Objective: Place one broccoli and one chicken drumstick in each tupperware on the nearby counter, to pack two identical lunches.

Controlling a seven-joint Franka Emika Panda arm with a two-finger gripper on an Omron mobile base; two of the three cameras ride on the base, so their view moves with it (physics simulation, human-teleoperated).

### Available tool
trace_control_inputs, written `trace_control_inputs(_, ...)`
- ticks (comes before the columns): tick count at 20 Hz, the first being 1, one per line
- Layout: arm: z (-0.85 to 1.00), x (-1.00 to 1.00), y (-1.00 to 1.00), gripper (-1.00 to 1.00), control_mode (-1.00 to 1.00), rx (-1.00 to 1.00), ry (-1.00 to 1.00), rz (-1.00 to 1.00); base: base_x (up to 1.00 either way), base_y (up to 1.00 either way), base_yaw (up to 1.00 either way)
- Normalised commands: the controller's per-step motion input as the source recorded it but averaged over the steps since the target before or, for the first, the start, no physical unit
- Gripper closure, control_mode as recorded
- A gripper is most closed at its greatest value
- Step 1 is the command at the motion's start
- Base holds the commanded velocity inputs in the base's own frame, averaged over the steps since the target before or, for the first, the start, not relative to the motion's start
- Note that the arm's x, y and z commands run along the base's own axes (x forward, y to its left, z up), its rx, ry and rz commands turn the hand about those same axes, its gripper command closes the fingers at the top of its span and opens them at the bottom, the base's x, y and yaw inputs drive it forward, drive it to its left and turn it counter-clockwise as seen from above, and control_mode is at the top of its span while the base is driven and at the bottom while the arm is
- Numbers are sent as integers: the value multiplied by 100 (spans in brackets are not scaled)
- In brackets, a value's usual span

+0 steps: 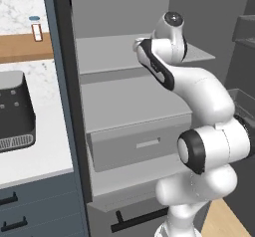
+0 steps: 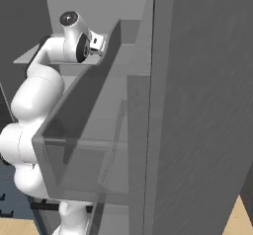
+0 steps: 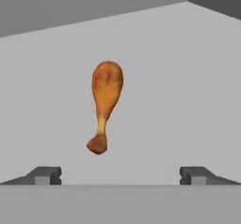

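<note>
An orange chicken drumstick (image 3: 106, 103) lies on a flat grey shelf (image 3: 179, 77) in the hand view, bulbous end away from me and bone end toward me. My gripper (image 3: 120, 176) hovers over it, open, its two dark fingertips (image 3: 44, 175) spread wide to either side with nothing between them. In the left base view the arm reaches into an open fridge, its wrist (image 1: 169, 32) over the upper shelf (image 1: 114, 52). The white counter (image 1: 35, 156) lies left of the fridge. Broccoli and tupperware are out of view.
A black toaster (image 1: 15, 111) stands on the counter, and a small shaker (image 1: 36, 29) sits on a wooden shelf above it. The fridge has a lower shelf and a grey drawer (image 1: 139, 144). The open fridge door (image 2: 197, 105) with its clear bin (image 2: 79, 125) stands at the right.
</note>
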Motion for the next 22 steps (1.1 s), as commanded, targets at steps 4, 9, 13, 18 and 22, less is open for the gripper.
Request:
trace_control_inputs(4,-20,69,9,-100,-100,-1,2,0,0,0,0)
trace_control_inputs(9,-24,69,5,-100,-100,-1,0,0,0,0,0)
trace_control_inputs(13,-29,62,3,-100,-100,-1,0,0,0,0,0)
trace_control_inputs(18,-57,18,0,100,-100,-4,2,0,0,0,0)
trace_control_inputs(22,-65,0,0,100,-100,-3,-4,0,0,0,0)
